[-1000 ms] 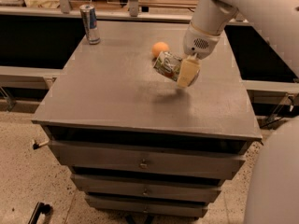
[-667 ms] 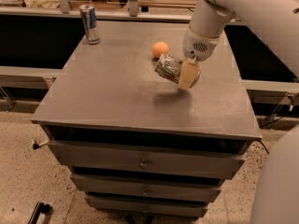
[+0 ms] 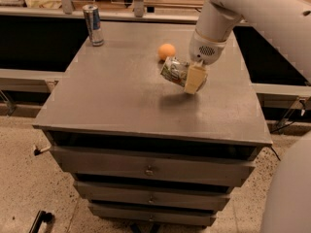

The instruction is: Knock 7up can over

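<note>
The 7up can (image 3: 173, 71), white and green with a silver end, is tipped onto its side and hangs a little above the grey table top (image 3: 121, 96); its shadow lies on the table below it. My gripper (image 3: 185, 77) comes down from the white arm at the upper right and is opening around the can. One cream-coloured finger (image 3: 194, 78) shows on the can's right side; the other is hidden behind the can.
An orange ball (image 3: 166, 51) lies on the table just behind the can. A taller, slim silver and blue can (image 3: 93, 25) stands upright at the back left corner. The table has drawers (image 3: 150, 169) below its front edge. Shelving runs behind the table.
</note>
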Action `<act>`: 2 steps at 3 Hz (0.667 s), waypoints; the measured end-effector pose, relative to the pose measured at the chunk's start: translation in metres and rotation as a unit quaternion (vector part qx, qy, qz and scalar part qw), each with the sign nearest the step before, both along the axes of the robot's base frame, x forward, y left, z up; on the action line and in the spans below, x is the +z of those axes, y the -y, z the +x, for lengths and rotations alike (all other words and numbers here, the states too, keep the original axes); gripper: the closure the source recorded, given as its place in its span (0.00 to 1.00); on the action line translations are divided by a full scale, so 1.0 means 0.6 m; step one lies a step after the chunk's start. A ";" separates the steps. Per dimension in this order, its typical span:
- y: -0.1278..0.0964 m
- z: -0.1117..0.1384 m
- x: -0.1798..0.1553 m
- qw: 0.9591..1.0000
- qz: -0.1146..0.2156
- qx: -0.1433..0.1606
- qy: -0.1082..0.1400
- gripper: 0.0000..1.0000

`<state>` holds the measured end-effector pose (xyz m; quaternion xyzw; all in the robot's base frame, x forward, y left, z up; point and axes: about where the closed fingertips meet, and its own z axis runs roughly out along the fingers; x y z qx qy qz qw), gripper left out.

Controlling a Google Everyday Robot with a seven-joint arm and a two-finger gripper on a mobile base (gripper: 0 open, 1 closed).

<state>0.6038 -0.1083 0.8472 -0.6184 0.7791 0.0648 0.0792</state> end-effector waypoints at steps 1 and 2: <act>-0.003 0.004 -0.004 1.000 0.002 0.000 0.003 0.04; -0.004 0.005 -0.005 1.000 0.002 0.000 0.003 0.00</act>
